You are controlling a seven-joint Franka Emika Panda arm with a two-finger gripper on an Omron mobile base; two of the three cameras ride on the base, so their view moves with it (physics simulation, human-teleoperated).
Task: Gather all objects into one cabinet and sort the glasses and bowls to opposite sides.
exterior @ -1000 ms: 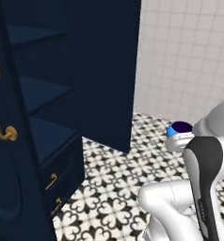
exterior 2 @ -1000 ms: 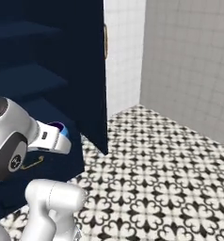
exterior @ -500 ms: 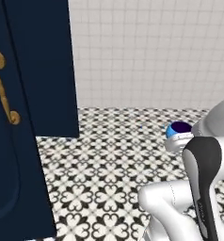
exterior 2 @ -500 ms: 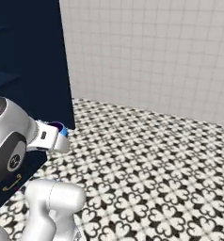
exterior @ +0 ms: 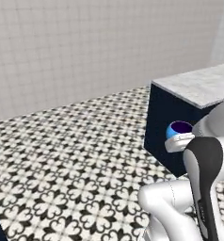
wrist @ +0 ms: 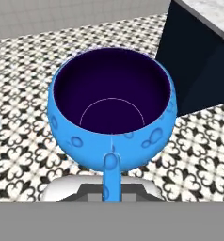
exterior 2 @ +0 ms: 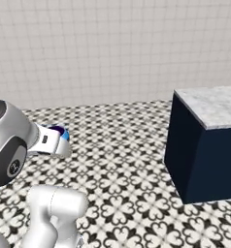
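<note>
End effector (wrist: pixel 112 188) pressed together, pinching blue bowl (wrist: pixel 112 110) by its handle; bowl upright, mouth up, purple inside showing. Bowl carried in air above patterned floor (exterior: pixel 76 155), just beside arm in base views. Navy block w/ marble surface (exterior 2: pixel 209 104) nearby, apart from bowl.

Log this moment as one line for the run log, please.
phase: carrying | gripper: shut on blue bowl | bowl: upright, empty | surroundings: patterned floor, navy marble-topped counter block | cabinet: moved away from

A navy block (exterior 2: pixel 205 160) with a marble top stands on patterned floor tiles (exterior: pixel 76 160).
</note>
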